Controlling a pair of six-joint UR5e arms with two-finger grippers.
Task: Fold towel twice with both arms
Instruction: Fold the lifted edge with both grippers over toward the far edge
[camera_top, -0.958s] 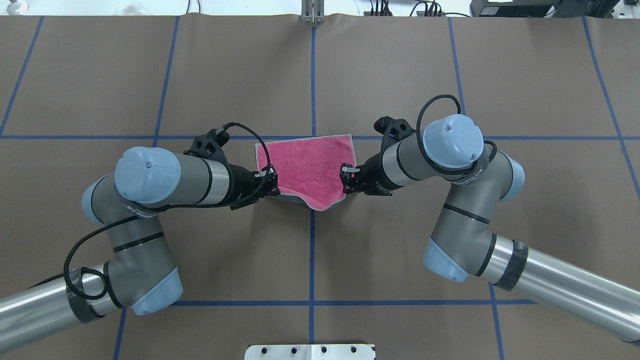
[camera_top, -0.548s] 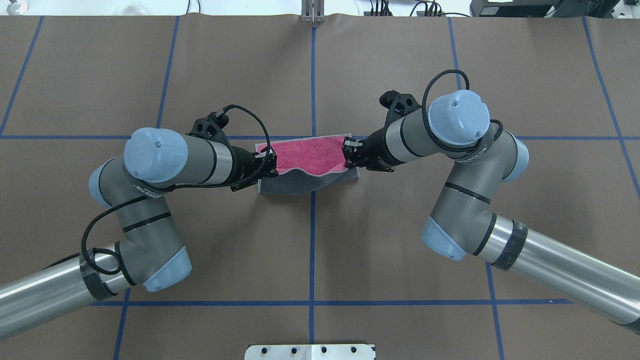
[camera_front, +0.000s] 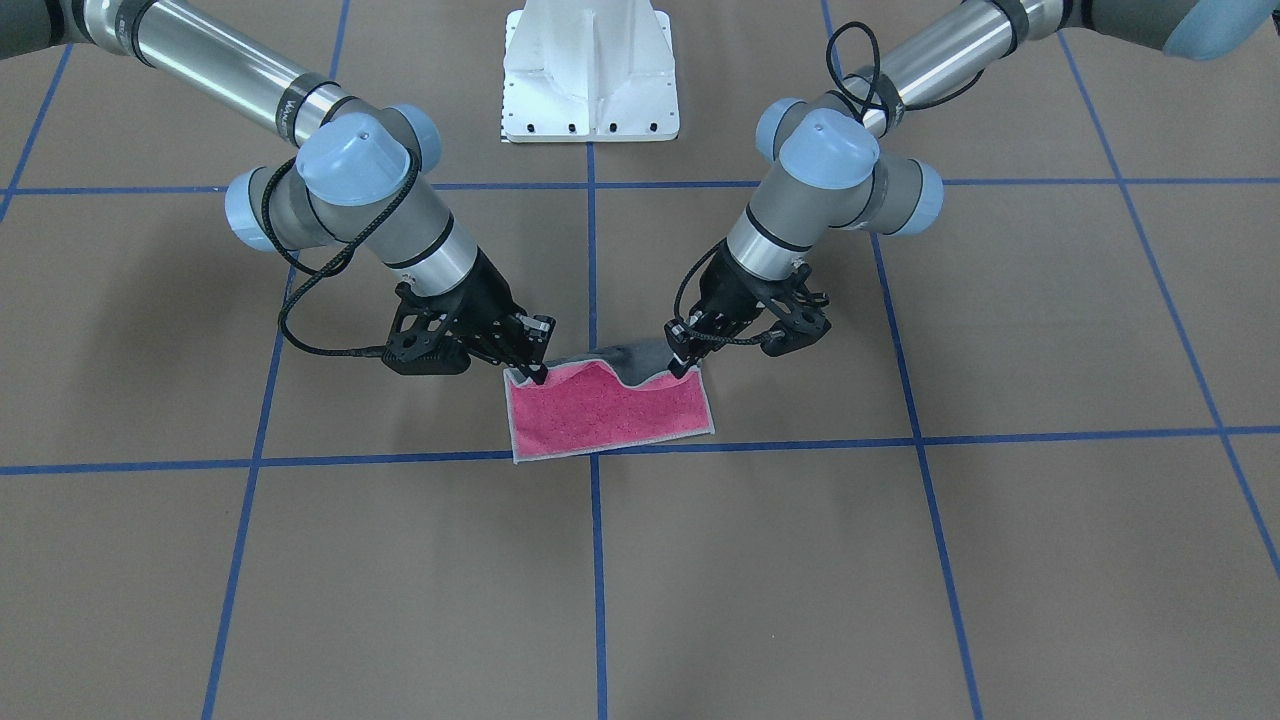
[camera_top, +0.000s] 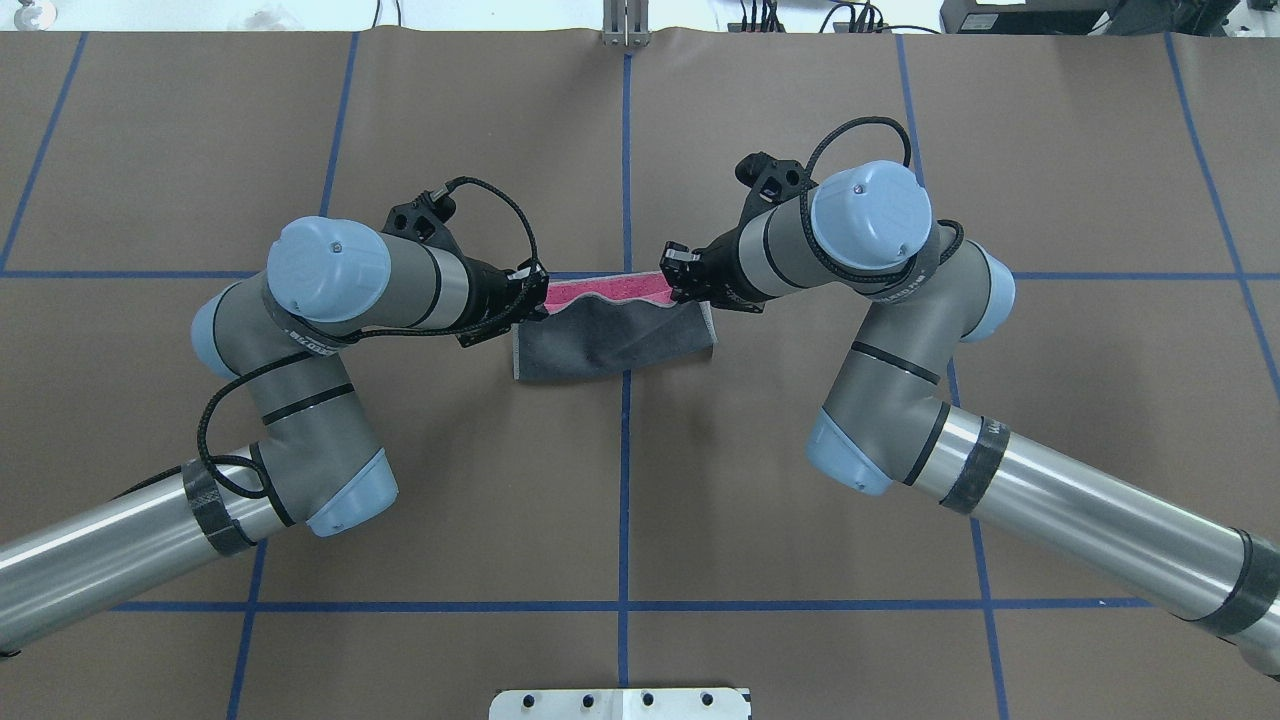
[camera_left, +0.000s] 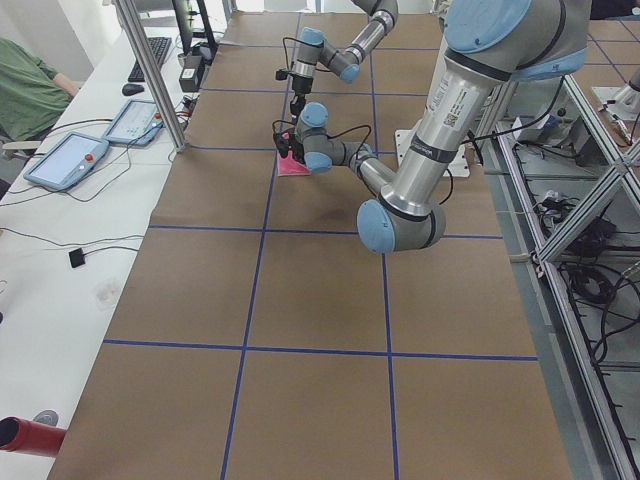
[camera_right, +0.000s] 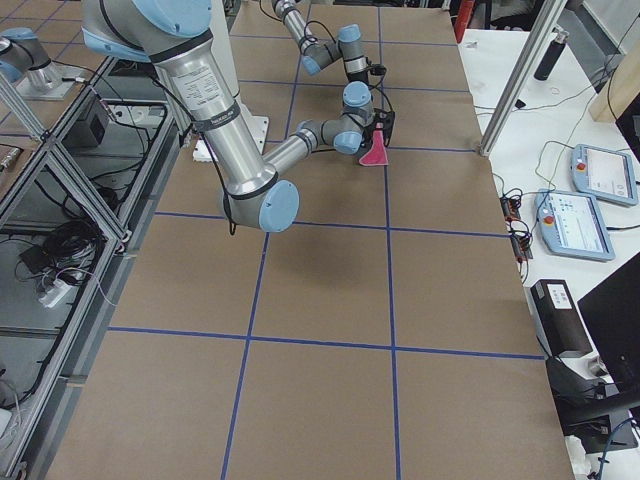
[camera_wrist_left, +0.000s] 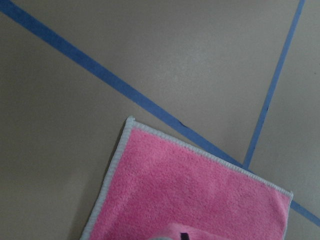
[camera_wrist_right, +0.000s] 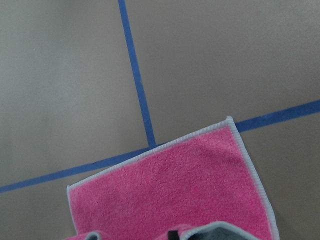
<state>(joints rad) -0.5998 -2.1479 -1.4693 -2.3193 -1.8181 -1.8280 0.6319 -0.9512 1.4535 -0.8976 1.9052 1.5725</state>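
Brown table (camera_top: 450, 480), blue tape grid (camera_top: 624, 500), towel (camera_top: 610, 345) partly folded

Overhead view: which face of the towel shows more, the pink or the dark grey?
The dark grey face; the pink face shows only as a narrow strip along its far side.

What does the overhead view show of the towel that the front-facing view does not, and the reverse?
Only the overhead view shows the broad dark grey side of the towel, with a thin pink strip beyond it. Only the front-facing view shows the wide pink side sloping down, with the grey part just a narrow band behind it. Both show the left gripper and the right gripper each pinching a lifted corner.
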